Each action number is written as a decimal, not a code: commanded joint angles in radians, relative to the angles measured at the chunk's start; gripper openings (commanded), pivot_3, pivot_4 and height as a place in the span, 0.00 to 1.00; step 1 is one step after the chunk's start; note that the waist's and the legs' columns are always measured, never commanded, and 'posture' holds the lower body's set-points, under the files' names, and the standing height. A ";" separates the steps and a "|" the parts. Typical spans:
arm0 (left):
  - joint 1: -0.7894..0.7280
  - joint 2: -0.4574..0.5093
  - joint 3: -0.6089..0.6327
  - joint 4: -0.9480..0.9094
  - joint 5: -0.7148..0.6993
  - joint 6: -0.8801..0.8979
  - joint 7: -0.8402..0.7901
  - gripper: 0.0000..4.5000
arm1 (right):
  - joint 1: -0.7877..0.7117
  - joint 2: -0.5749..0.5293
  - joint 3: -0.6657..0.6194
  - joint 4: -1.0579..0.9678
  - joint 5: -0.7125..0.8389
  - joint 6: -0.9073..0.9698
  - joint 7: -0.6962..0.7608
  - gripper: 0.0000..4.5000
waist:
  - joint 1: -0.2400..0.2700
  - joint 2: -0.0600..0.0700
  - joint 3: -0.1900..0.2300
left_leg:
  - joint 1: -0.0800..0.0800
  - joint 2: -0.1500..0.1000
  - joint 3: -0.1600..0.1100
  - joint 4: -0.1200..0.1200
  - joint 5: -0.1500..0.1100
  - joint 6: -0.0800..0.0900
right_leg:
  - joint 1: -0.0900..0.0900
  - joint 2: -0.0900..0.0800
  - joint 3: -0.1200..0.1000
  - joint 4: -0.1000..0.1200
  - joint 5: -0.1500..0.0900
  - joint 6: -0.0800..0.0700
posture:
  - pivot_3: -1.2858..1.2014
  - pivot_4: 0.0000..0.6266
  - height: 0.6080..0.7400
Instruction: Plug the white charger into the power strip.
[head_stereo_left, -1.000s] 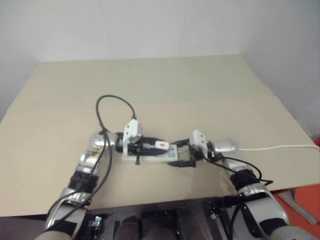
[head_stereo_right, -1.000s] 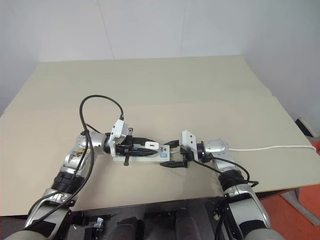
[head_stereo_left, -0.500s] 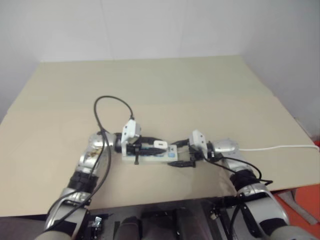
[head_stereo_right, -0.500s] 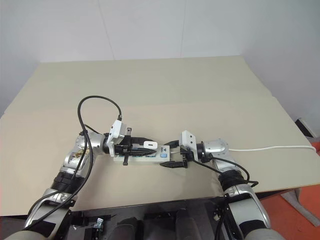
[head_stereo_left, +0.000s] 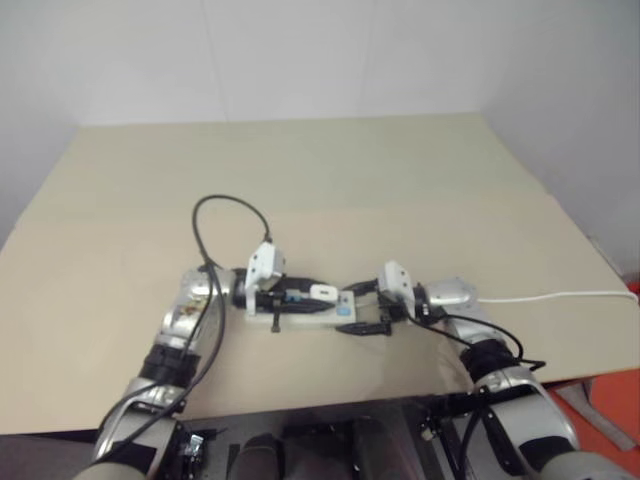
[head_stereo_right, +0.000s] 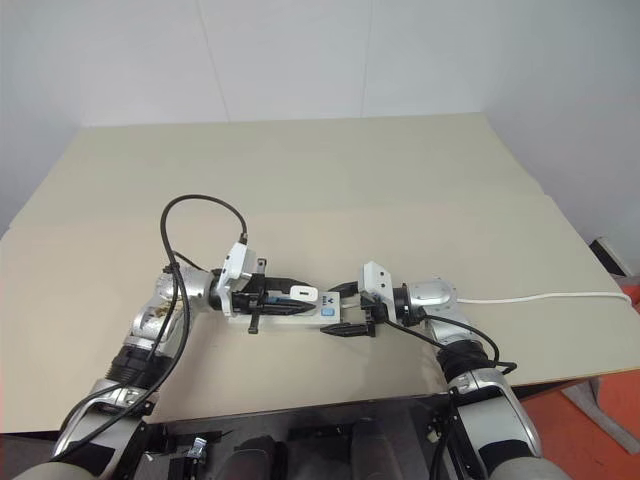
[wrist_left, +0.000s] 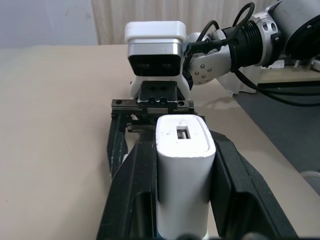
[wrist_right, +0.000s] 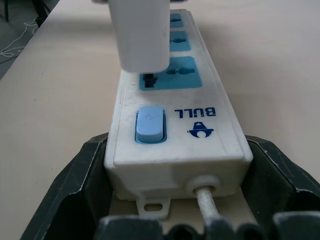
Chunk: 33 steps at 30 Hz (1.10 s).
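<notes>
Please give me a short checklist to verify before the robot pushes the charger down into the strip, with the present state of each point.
1. Left gripper shut on the white charger: ok.
2. Right gripper clamps the cable end of the power strip: ok.
3. Strip lies flat on the table: ok.
4. Charger is over the socket nearest the blue switch: ok.
5. Charger fully seated: not ok, its bottom edge sits above the socket face.
6. Prongs lined up with the holes: cannot tell, hidden under the charger.

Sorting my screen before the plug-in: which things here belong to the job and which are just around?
In the job:
- white charger, held by the left gripper
- power strip, held by the right gripper

Just around:
- table
- black cable looping off the left arm
</notes>
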 joint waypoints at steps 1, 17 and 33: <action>0.005 -0.008 -0.004 0.008 -0.001 -0.010 0.000 0.22 | 0.011 -0.001 0.018 -0.009 -0.019 0.013 0.002 0.76 | 0.000 0.000 0.000 | 0.000 0.000 0.000 0.000 0.000 0.000 | 0.000 0.000 0.000 0.000 0.000 0.000 | 0.52 0.24 1.00; -0.002 0.030 0.024 0.121 0.025 -0.058 0.004 0.22 | 0.014 -0.005 0.016 -0.013 -0.017 0.018 0.003 0.76 | 0.000 0.000 0.000 | 0.000 0.000 0.000 0.000 0.000 0.000 | 0.000 0.000 0.000 0.000 0.000 0.000 | 0.52 0.24 1.00; 0.029 0.118 -0.007 0.245 0.079 -0.135 -0.021 0.22 | 0.019 -0.018 0.024 -0.038 -0.006 0.033 0.005 0.76 | -0.005 0.001 -0.001 | 0.002 0.001 0.000 -0.001 0.000 0.000 | 0.001 0.001 0.001 0.000 0.000 0.000 | 0.52 0.24 1.00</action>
